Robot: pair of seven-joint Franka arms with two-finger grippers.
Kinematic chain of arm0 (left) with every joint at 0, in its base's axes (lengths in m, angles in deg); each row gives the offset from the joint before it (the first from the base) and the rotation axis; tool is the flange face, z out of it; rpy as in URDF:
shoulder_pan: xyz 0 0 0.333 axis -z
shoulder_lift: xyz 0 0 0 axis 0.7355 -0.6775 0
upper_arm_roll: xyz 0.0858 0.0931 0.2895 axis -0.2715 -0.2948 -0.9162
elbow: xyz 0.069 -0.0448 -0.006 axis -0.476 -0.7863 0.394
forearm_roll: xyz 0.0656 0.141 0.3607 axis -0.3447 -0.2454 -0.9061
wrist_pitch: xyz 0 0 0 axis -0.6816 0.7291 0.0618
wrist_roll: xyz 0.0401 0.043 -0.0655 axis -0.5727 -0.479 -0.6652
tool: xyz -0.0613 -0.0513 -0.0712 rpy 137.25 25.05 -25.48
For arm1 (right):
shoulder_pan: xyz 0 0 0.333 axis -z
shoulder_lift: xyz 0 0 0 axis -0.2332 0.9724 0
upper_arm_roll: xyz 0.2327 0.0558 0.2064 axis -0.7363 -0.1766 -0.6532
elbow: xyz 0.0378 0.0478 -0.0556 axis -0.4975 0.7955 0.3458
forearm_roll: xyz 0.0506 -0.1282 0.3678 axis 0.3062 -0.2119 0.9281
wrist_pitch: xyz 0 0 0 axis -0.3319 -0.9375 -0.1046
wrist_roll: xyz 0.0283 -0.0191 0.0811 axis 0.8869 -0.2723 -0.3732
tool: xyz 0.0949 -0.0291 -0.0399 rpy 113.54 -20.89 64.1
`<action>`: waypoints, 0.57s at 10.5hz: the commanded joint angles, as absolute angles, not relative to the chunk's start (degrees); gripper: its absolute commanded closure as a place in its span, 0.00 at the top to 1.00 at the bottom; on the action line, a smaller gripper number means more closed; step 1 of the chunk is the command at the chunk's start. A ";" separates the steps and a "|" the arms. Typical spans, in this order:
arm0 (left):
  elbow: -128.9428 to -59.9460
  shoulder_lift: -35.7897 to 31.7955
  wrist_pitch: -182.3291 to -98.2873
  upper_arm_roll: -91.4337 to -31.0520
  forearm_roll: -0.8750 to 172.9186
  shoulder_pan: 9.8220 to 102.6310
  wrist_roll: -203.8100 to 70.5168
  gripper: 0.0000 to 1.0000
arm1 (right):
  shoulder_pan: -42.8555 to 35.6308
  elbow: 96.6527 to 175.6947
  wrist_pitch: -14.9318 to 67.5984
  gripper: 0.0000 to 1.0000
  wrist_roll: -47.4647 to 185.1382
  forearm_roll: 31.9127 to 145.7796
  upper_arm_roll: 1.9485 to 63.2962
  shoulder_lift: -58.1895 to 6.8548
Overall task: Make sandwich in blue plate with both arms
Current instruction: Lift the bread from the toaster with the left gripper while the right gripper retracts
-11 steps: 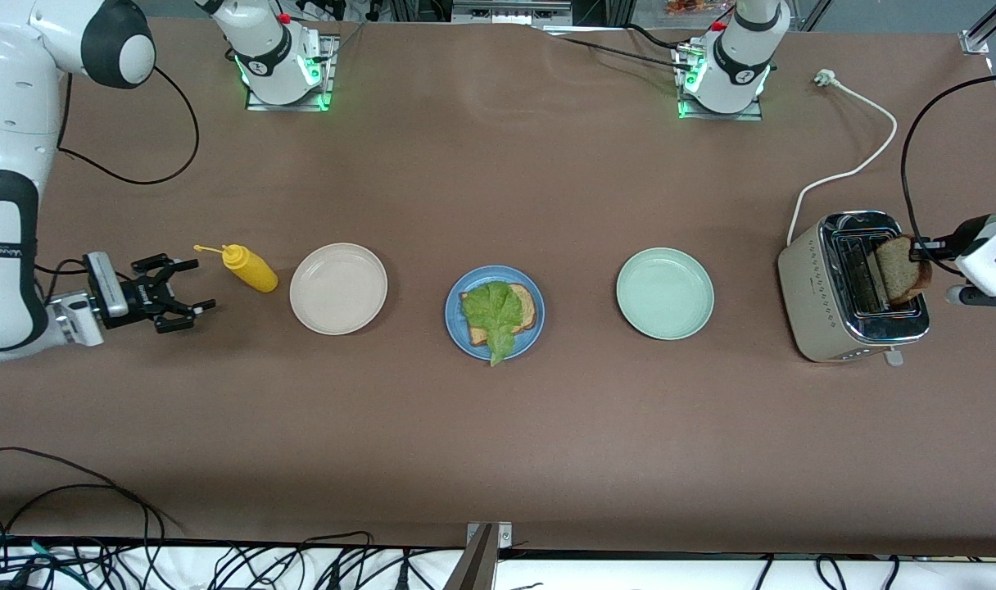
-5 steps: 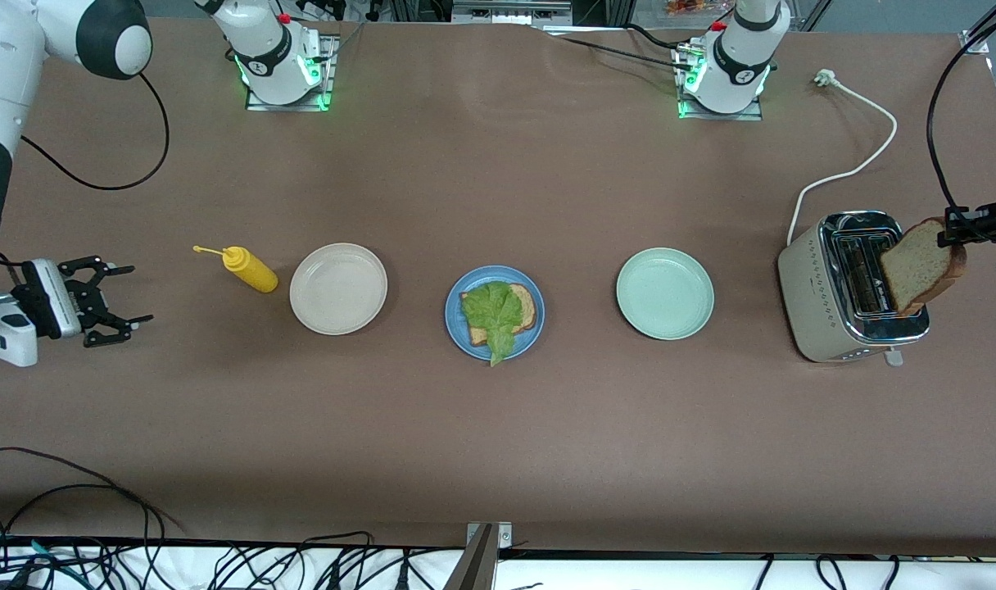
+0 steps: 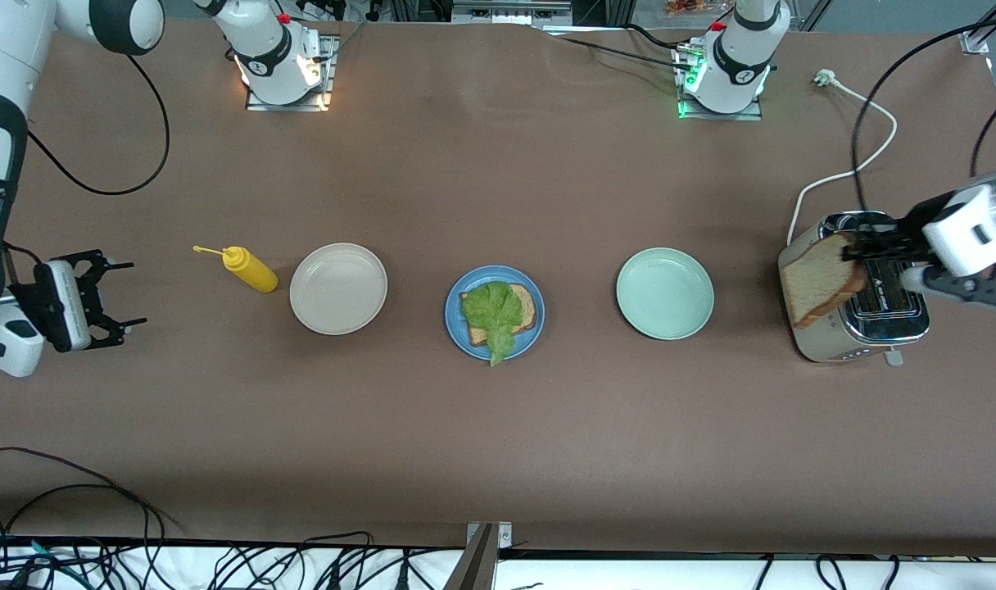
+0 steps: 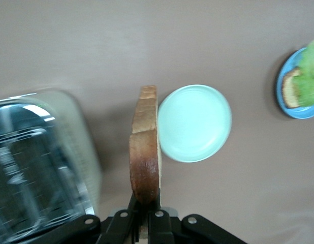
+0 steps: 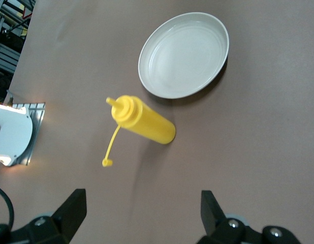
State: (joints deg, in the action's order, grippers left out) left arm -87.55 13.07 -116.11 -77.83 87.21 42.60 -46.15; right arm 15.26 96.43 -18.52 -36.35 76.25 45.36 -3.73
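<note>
The blue plate [image 3: 457, 324] sits mid-table with one toasted bread slice [image 3: 527, 305] and a ruffled green lettuce leaf [image 3: 493, 313] on it; it also shows in the left wrist view [image 4: 294, 111]. My left gripper [image 3: 857, 246] is shut on a second bread slice [image 3: 817, 280], held on edge over the toaster's end that faces the pale green plate; the slice also shows in the left wrist view [image 4: 145, 152]. My right gripper [image 3: 119, 293] is open and empty over bare table at the right arm's end, apart from the yellow bottle.
A silver toaster [image 3: 866, 315] stands at the left arm's end, its white cord [image 3: 858, 168] running toward the bases. A pale green plate [image 3: 664, 293] and a beige plate [image 3: 338, 288] flank the blue plate. A yellow squeeze bottle [image 3: 248, 268] lies beside the beige plate.
My left gripper has lifted the bread slice out of the toaster and carried it toward the pale green plate's side. My right gripper has drawn back away from the yellow bottle.
</note>
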 commanded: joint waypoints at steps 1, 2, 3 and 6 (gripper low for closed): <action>-87.63 8.61 -120.86 -75.62 98.00 45.92 -48.07 0.00 | 7.45 97.17 -18.45 1.00 -24.01 71.71 47.30 -8.07; -87.63 7.29 -121.92 -73.96 100.56 46.99 -49.20 0.00 | 5.86 100.23 -16.53 1.00 -17.95 68.99 46.95 -10.96; -87.63 6.23 -123.85 -72.46 103.28 47.78 -51.47 0.00 | 5.40 104.78 -12.95 1.00 -12.32 67.14 45.30 -14.38; -89.12 2.63 -129.12 -70.17 116.27 50.51 -53.25 0.00 | 5.40 119.28 -4.76 1.00 8.49 54.85 36.95 -26.94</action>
